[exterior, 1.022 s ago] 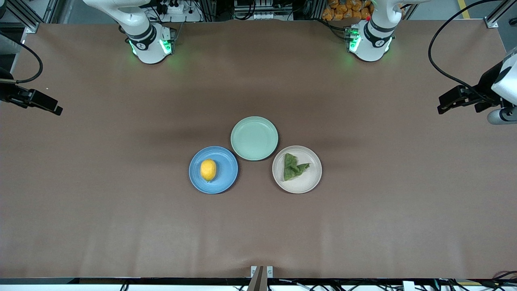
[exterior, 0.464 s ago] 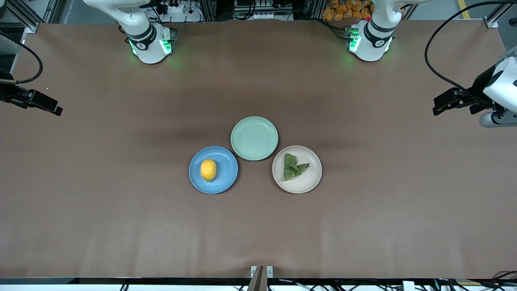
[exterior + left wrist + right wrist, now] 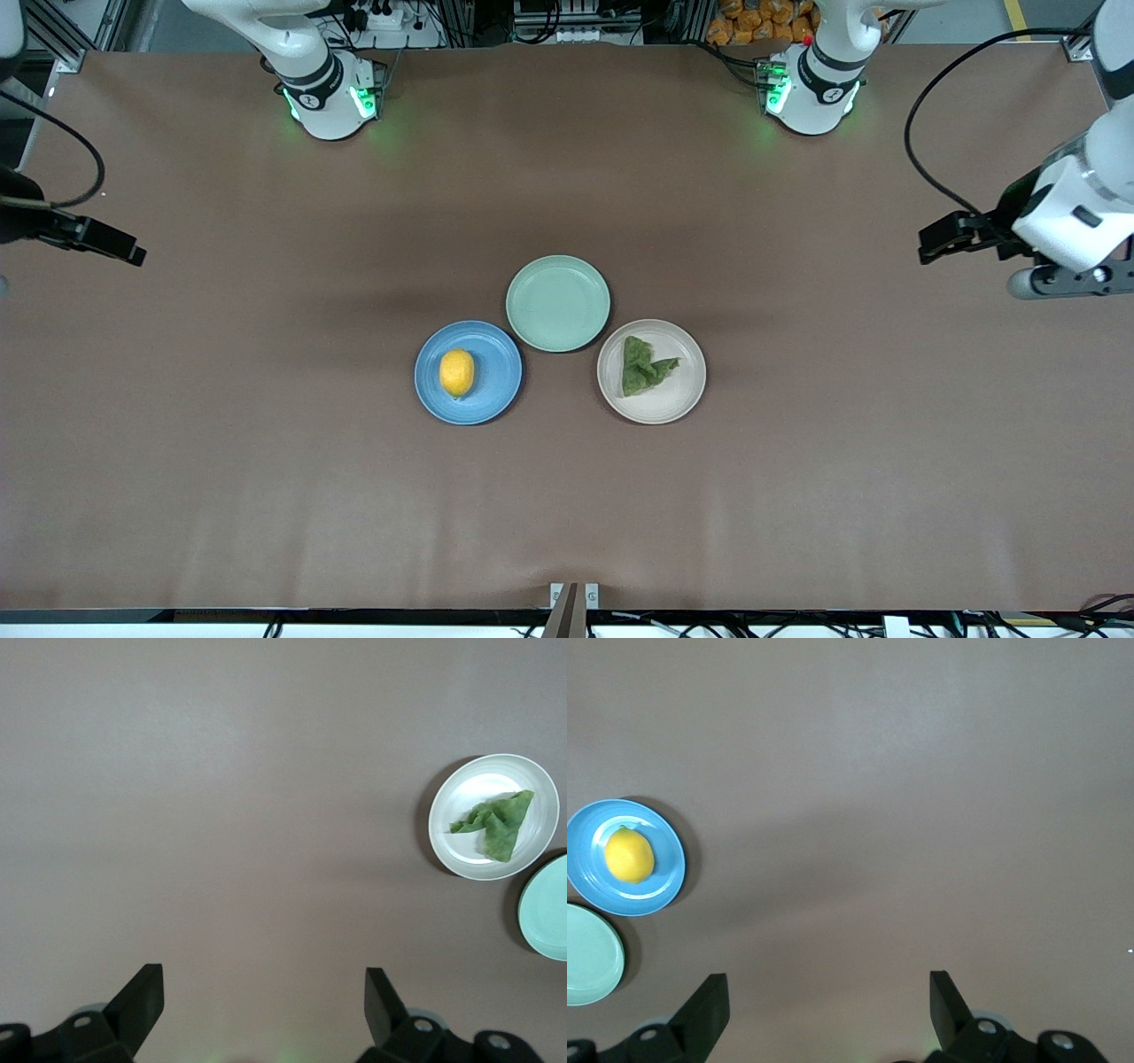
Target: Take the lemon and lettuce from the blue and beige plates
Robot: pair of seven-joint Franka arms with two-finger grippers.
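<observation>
While both arms hang high over the bare ends of the table (image 3: 266, 496), the three plates sit clustered at its middle. Taking the green plate (image 3: 558, 303) as the centre of a clock face in the front view, the blue plate (image 3: 489, 394) lies at about seven o'clock and the beige plate (image 3: 682, 394) at about four o'clock; each nearly touches the green plate's rim, and both are nearer the front camera than it is. The two lower plates stand apart from each other with bare table between them.

The lemon (image 3: 457, 372) rests on the blue plate, slightly off centre toward the right arm's end of the table. The lettuce (image 3: 642, 365), a crumpled dark green leaf, lies on the beige plate, with one point of the leaf reaching toward two o'clock.

The left gripper (image 3: 941, 239) is over the table's edge at the left arm's end, well apart from the plates. In the left wrist view its fingers (image 3: 142, 1001) are spread wide with nothing between them, and the beige plate (image 3: 540, 846) with the lettuce (image 3: 493, 821) shows off to one side.

The right gripper (image 3: 111, 248) is over the table at the right arm's end, equally well apart from the plates. Its fingers (image 3: 709, 1005) are likewise spread wide and empty, with the blue plate (image 3: 664, 890) and lemon (image 3: 629, 856) off to one side.
</observation>
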